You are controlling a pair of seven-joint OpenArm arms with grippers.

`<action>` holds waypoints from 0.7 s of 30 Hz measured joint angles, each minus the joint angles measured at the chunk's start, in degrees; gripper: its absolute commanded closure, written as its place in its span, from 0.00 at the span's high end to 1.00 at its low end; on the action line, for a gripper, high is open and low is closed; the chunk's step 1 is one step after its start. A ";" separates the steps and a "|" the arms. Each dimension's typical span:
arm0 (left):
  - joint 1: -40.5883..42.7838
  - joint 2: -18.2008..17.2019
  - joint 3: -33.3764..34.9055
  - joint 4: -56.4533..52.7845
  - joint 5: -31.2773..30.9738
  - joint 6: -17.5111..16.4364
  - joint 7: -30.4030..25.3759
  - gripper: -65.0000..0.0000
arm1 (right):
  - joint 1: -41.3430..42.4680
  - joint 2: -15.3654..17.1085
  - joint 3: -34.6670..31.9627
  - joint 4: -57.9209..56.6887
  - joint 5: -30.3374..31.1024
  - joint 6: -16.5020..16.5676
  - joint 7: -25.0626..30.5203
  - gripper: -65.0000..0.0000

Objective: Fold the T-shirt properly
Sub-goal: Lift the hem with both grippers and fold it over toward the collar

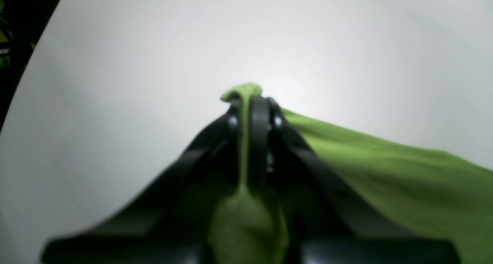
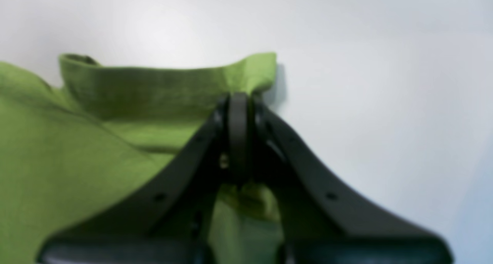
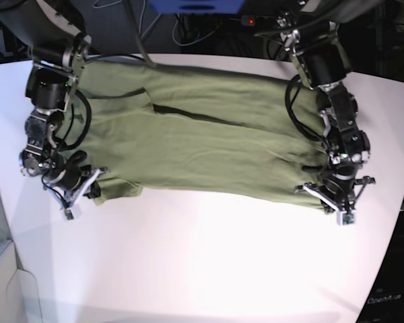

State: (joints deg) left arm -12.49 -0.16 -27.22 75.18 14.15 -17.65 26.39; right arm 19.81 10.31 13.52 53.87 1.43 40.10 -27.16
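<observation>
The green T-shirt [image 3: 202, 134] lies stretched sideways across the far half of the white table [image 3: 209, 262], partly folded lengthwise with a seam running along its middle. My left gripper [image 3: 325, 195] stands at the shirt's near right corner. In the left wrist view it [image 1: 250, 102] is shut on a pinch of the T-shirt [image 1: 385, 171], and fabric pokes out past the tips. My right gripper [image 3: 94, 190] is at the shirt's near left corner. It [image 2: 238, 100] is shut on the T-shirt's [image 2: 77, 148] raised edge.
Both arms reach in from the far side, over the shirt's ends. Dark cables and equipment [image 3: 195, 17] crowd the back edge. The table's curved edge runs close to my left gripper on the right [image 3: 397, 222]. A pale box [image 3: 3, 282] sits off the near left corner.
</observation>
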 measured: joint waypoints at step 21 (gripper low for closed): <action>7.04 2.60 1.27 6.99 0.02 0.07 -5.33 0.02 | -9.40 -0.24 -0.04 16.04 0.02 0.00 -0.24 0.01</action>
State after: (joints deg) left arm -5.45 2.44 -25.96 82.17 14.17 -17.58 21.06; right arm 10.41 10.07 13.47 69.91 1.45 40.10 -27.40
